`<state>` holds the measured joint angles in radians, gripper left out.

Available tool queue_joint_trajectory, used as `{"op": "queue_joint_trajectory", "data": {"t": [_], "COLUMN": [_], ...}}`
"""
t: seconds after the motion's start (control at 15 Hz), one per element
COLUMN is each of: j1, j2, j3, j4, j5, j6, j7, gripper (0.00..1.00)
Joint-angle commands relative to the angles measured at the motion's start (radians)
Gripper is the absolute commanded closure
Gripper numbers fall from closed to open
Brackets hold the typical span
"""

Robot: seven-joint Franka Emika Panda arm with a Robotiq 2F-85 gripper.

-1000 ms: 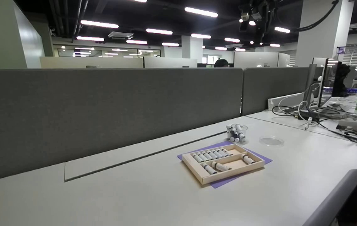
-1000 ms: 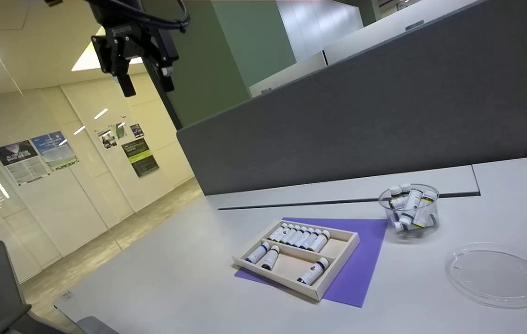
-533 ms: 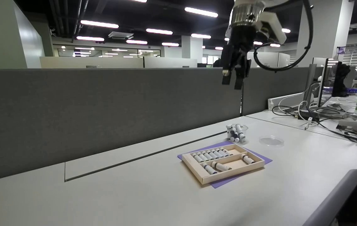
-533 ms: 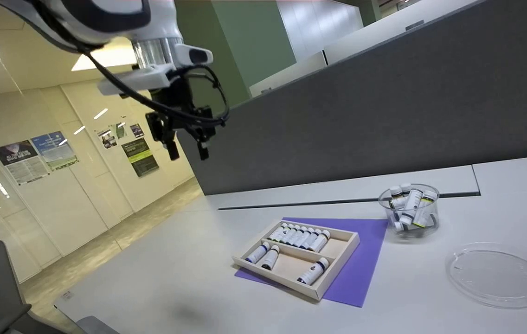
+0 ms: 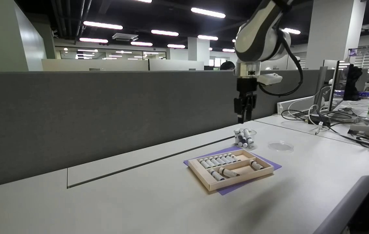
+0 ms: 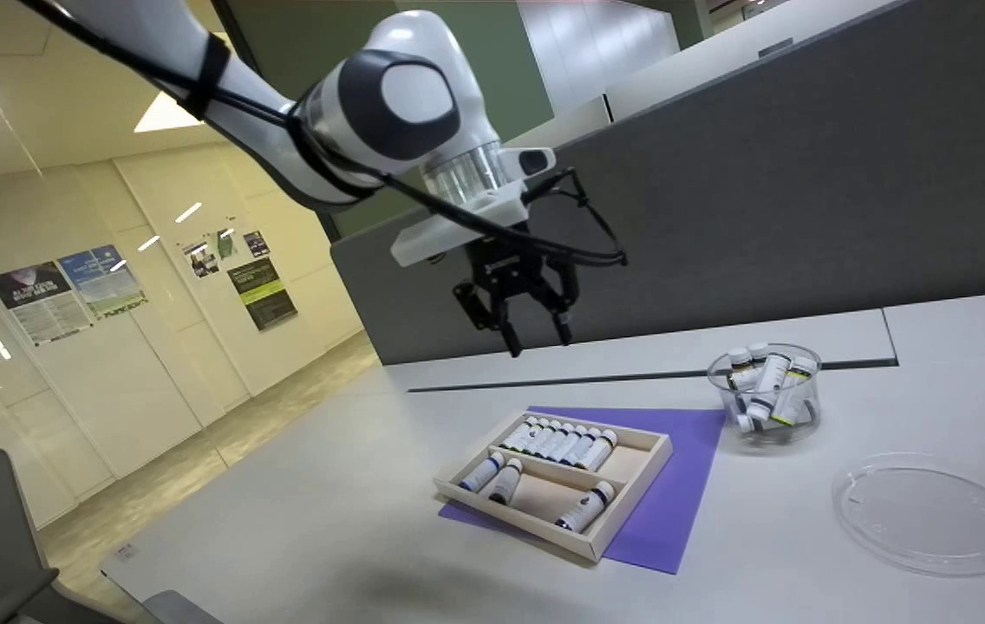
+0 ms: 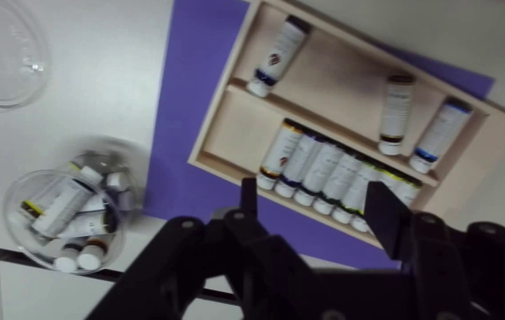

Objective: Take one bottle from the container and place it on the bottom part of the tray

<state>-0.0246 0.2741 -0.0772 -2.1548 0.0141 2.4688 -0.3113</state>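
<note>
Black two-fingered gripper (image 6: 538, 341) hangs well above the level of the pale wooden rectangular tray (image 6: 536, 528), fingers (image 7: 386, 218) wide apart, bare gap between. Clear, glassy round container (image 6: 815, 394) of white cylindrical bottles (image 6: 768, 386) near the tray, just beside the flat purple sheet (image 6: 675, 485) under it. Three bottles (image 6: 585, 508) in one tray compartment, seven bottles (image 6: 560, 442) in the other.

Ceiling lights (image 5: 208, 12) glare, soft shadow (image 5: 259, 204) darkens the table (image 5: 122, 201), and the wrist view is blurry.
</note>
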Motion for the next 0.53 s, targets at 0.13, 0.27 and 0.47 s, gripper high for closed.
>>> {"op": "queue_joint_trajectory", "data": {"t": [0.13,0.27,0.47], "j1": [-0.083,-0.109,-0.149], "j2": [0.27,0.359,0.475], "j3": [-0.054,-0.062,-0.056], "j4": [0.355,0.474,0.638], "j5": [-0.124,-0.125,-0.093], "j6": [-0.008,-0.021,-0.106], "j7": [0.056,0.07,0.09], "gripper": [0.0,0.0,0.0]}}
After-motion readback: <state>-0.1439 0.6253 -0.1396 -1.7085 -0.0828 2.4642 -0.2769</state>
